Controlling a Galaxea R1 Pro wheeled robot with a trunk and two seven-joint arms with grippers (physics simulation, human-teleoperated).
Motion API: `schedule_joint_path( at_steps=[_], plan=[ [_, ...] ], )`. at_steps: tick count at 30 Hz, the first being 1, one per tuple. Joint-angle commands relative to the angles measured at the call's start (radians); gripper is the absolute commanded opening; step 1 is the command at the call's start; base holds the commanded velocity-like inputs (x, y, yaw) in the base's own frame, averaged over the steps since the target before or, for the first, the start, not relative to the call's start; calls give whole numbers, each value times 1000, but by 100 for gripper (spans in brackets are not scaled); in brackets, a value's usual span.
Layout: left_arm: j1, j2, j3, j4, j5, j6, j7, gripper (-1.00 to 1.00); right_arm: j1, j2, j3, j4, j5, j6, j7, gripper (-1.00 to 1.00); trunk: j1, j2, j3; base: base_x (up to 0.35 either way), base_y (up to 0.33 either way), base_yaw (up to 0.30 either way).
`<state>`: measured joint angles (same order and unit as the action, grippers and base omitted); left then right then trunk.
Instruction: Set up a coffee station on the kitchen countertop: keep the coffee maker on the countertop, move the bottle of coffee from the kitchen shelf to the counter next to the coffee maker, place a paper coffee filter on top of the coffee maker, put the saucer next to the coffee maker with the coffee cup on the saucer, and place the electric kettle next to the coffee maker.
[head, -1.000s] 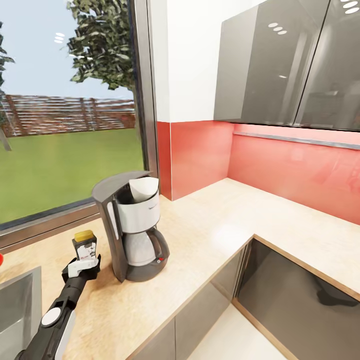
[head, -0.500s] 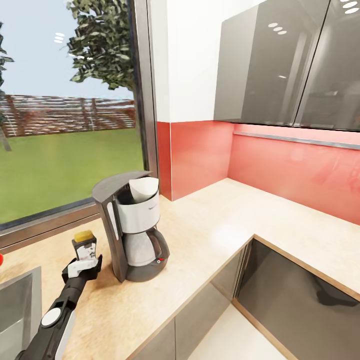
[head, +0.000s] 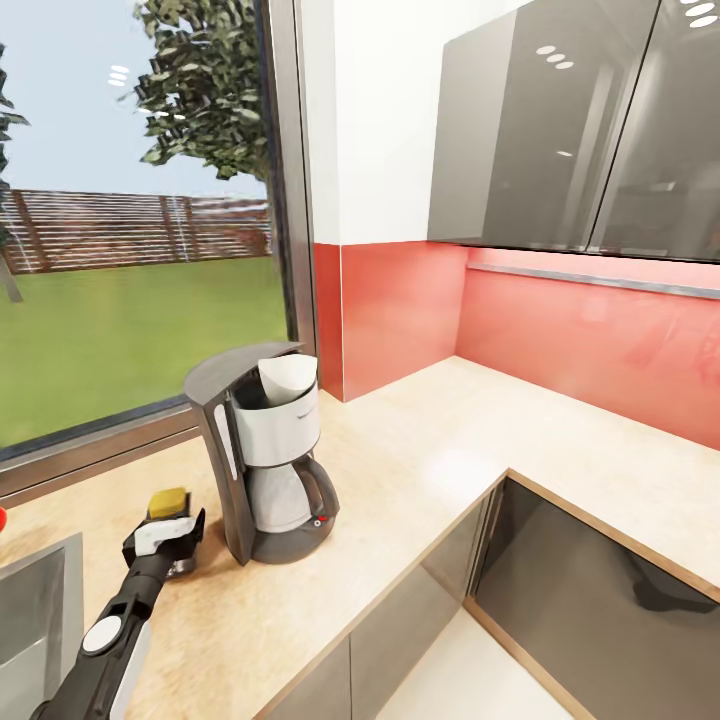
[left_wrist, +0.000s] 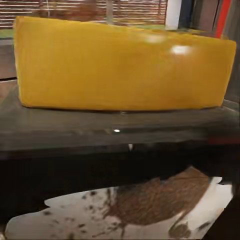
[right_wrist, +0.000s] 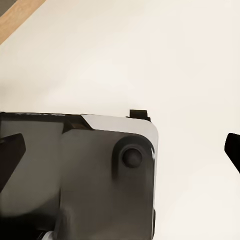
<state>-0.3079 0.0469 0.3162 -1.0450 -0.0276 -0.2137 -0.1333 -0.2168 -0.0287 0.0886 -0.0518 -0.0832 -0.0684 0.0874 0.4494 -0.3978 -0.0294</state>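
Note:
The grey and white coffee maker (head: 268, 460) stands on the beige countertop (head: 440, 470) by the window, with a white paper coffee filter (head: 286, 376) in its open top. Just left of it the bottle of coffee (head: 167, 501) rests low on the counter, its yellow lid showing above my left gripper (head: 172, 537), whose fingers stand open around it. The left wrist view shows the yellow lid (left_wrist: 120, 65) very close, with the dark bottle body and its label (left_wrist: 135, 207) below it. My right gripper (right_wrist: 121, 150) is open, its dark fingertips (right_wrist: 11, 150) at the picture's edges.
A steel sink (head: 35, 600) lies at the counter's near left, with a red object (head: 3, 518) at the picture's edge. The counter turns a corner to the right under grey wall cabinets (head: 580, 130). The robot's dark base (right_wrist: 85, 180) over a pale floor appears in the right wrist view.
The bottle of coffee has dropped lower between the left gripper's fingers, down to the counter, while the gripper stayed almost in place. The coffee maker has not moved.

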Motion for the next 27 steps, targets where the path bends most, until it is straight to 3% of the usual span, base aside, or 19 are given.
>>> schedule_joint_path(
  at_steps=[1, 27],
  plan=[
    [-1, 0, 3, 0, -2, -3, -6, 100, -1, 0, 8, 1, -9, -4, 3, 100, 1, -2, -2, 0, 0, 0],
    [-1, 0, 3, 0, 0, -3, -5, 100, -1, 0, 8, 1, -9, -4, 3, 100, 1, -2, -2, 0, 0, 0]
  ],
)
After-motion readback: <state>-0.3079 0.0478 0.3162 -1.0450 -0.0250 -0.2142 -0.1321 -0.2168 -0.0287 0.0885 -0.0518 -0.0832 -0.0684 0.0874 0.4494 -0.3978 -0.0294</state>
